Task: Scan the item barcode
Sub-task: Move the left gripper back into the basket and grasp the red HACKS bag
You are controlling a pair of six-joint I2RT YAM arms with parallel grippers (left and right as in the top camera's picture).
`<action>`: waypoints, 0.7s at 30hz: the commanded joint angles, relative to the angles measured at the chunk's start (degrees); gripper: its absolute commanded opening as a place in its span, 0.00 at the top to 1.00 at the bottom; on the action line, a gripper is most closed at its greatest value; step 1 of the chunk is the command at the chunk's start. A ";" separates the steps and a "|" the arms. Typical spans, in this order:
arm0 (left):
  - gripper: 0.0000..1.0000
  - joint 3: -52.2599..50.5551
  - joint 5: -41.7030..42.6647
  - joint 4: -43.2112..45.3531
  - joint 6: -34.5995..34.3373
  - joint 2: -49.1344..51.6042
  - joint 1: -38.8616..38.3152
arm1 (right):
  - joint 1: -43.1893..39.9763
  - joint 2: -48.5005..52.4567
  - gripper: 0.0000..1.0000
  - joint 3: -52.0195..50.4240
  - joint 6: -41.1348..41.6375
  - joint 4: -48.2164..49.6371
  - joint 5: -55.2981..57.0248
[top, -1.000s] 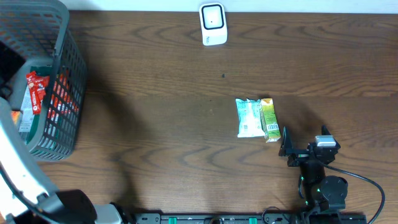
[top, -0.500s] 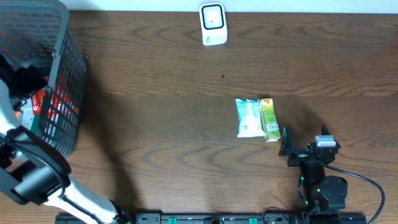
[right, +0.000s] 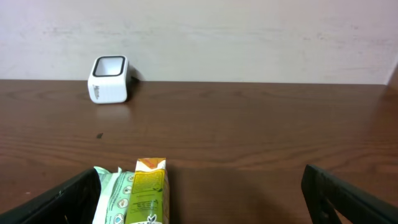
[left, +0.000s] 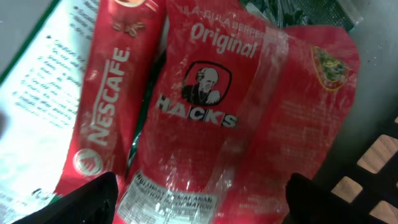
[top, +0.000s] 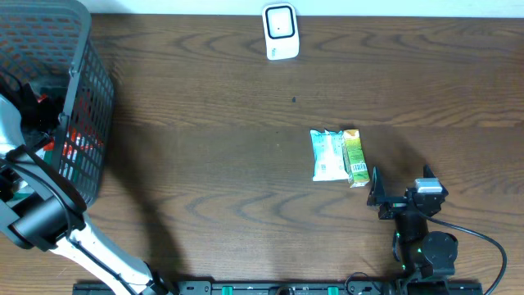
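Observation:
My left gripper (top: 34, 105) hangs inside the grey basket (top: 86, 78) at the table's left end. In the left wrist view it (left: 202, 208) is open, its dark fingers (left: 93, 199) on either side of a red Hacks candy bag (left: 242, 106); no contact shows. A red Nescafe sachet (left: 102, 106) lies beside the bag. The white barcode scanner (top: 281, 31) stands at the far edge, upright (right: 109, 79). My right gripper (top: 401, 187) rests open near the front right, nothing between its fingers (right: 199, 208).
A green carton (top: 355, 158) and a pale green packet (top: 328, 155) lie side by side just ahead of the right gripper, the carton (right: 148, 186) at its left finger. A white printed pack (left: 37, 106) lies under the sachet. Basket walls surround the left gripper.
The left arm has come down from above into the basket, and its gripper now hangs close over the red packets. The right arm has not moved.

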 commanded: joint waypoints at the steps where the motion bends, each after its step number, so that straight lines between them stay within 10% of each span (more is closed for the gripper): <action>1: 0.15 -0.28 1.25 -0.11 0.68 1.77 0.09 | -0.31 -0.37 0.01 -0.09 0.13 -0.22 -0.09; 7: 0.19 -1.03 3.39 -0.35 0.28 3.69 -0.31 | -0.31 -0.37 0.01 -0.09 0.13 -0.22 -0.09; 13: 0.66 -0.72 7.21 -0.52 0.04 3.41 -0.22 | -0.31 -0.37 0.01 -0.09 0.13 -0.22 -0.09; 21: 0.93 1.70 7.15 -1.09 -1.77 -1.29 0.37 | -0.31 -0.37 0.01 -0.09 0.15 -0.22 -0.09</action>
